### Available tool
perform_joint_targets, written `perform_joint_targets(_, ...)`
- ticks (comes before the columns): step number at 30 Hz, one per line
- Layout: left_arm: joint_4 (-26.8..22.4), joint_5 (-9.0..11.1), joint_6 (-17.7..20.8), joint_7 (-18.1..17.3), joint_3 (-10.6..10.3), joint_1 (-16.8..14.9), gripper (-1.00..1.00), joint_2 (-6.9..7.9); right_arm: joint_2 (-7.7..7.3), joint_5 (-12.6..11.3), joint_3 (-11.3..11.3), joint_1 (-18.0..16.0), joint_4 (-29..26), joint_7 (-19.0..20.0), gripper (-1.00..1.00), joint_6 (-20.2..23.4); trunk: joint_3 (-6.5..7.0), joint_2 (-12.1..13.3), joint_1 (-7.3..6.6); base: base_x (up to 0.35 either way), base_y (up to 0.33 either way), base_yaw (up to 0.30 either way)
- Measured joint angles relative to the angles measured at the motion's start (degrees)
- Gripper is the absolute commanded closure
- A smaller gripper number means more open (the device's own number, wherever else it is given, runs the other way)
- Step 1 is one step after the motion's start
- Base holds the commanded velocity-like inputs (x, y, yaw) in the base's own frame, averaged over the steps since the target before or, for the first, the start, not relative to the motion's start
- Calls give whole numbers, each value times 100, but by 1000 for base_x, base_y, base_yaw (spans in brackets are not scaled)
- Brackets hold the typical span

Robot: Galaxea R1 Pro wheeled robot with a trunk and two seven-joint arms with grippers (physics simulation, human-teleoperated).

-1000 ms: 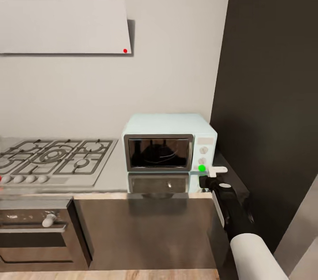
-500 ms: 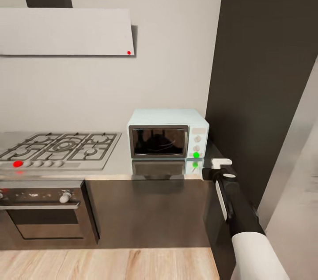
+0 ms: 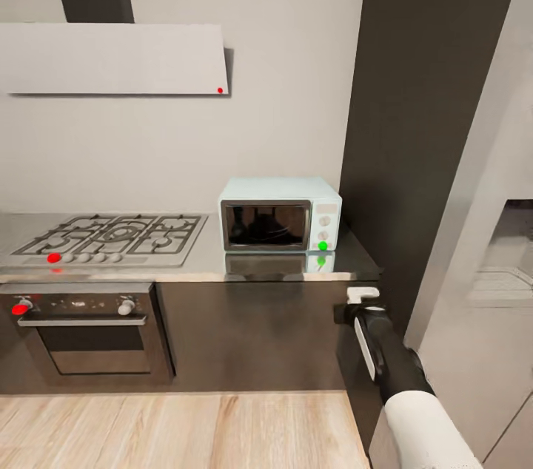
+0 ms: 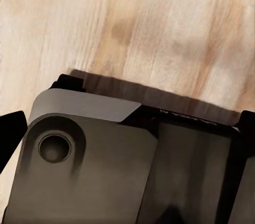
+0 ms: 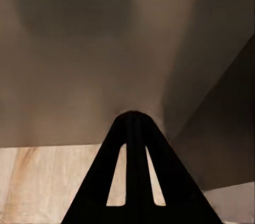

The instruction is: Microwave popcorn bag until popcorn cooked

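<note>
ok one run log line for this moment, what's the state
phase: at kitchen counter | microwave: door shut, green dot showing, on countertop | right gripper: jaws shut, empty, low before cabinet fronts | hob: left of microwave

Right arm [image 3: 392,365] outstretched forward, its hand [image 5: 134,120] with fingers pressed together.

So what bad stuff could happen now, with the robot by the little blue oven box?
The pale mint-blue microwave has its dark glass door shut and a green dot lit, while the robot seems to stand back from the shiny grey countertop. Left unwatched, the popcorn might overcook. The right gripper, fingers together, could bump the dark cabinet front.
</note>
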Motion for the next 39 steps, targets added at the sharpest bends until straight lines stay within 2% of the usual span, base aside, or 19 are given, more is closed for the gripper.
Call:
perform_joint_targets(2, 0, 4, 0, 1, 0, 0, -100, 3, -15, -1, -5, 0, 375, -7, 100, -100, 0, 0, 0, -7, 0, 0)
perform_joint_targets(4, 0, 9, 0, 3, 0, 0, -100, 5, -46, 5, -17, 3, 1130, -14, 100, -334, 0, 0, 0, -2, 0, 0)
perform_joint_targets(6, 0, 11, 0, 4, 0, -1, -100, 5, -186, 11, -14, -1, 1934, -1, 100, -751, 0, 0, 0, 0, 0, 0)
perform_joint_targets(8, -1, 15, 0, 4, 0, -2, -100, 5, -383, 1, -8, 2, 2978, -8, 100, -1284, -1, 0, 0, 0, 0, 0)
perform_joint_targets(9, 0, 18, 0, 4, 0, -1, -100, 5, -421, -2, -10, 3, 3539, -15, 100, -1468, -1, 0, 0, 0, 0, 0)
perform_joint_targets(11, 0, 19, 0, 4, 0, 0, -100, 5, -454, -3, -13, 2, 4138, -14, 100, -1678, -1, -1, 0, 0, 0, 0)
perform_joint_targets(13, -2, 20, 0, 5, 0, 1, -100, 6, -683, -3, -1, 11, 5132, -12, 100, -2279, -1, -1, 0, 0, 0, 0)
perform_joint_targets(14, -1, 19, 0, 5, 0, 1, -100, 5, -760, -7, 3, 7, 5319, -8, 100, -2504, 0, -1, 0, 0, 0, 0)
perform_joint_targets(16, -1, 20, 0, 5, 0, 1, -100, 6, -856, -6, 8, 77, 5505, 0, 100, -2895, -1, -1, 0, 0, 0, 0)
perform_joint_targets(17, -1, 20, 0, 5, 0, 0, -100, 6, -888, 2, 10, 358, 5565, 1, 100, -3072, -1, -1, -1, 0, 0, 0)
perform_joint_targets(18, -44, 35, -16, 5, 8, -6, -100, 297, -771, 11, 1, 988, 5587, 4, 100, -4216, 1, -1, 0, 0, 0, 0)
perform_joint_targets(19, -45, 33, -16, 5, 13, -3, -100, 380, -769, 6, 0, 1876, 5589, 4, 100, -4274, 0, -1, 0, 0, 0, 0)
perform_joint_targets(20, -48, 31, -15, 6, 10, -2, -100, 382, -770, 7, 4, 2717, 5595, 4, 100, -4276, -2, -1, 0, 0, 0, 0)
perform_joint_targets(21, -49, 31, -15, 6, 9, -3, -100, 382, -771, 7, 4, 3018, 5595, 3, 100, -4276, -1, -1, 0, 0, 0, 0)
perform_joint_targets(23, -46, 30, -15, 5, 8, -5, -100, 381, -772, 7, -2, 2512, 5589, 4, 100, -4276, 1, -1, 0, 0, 0, 0)
perform_joint_targets(39, -47, 31, -15, 5, 9, -4, -100, 381, -763, 7, 1, 2541, 5593, 3, 100, -4276, 0, -1, 0, 0, 0, 0)
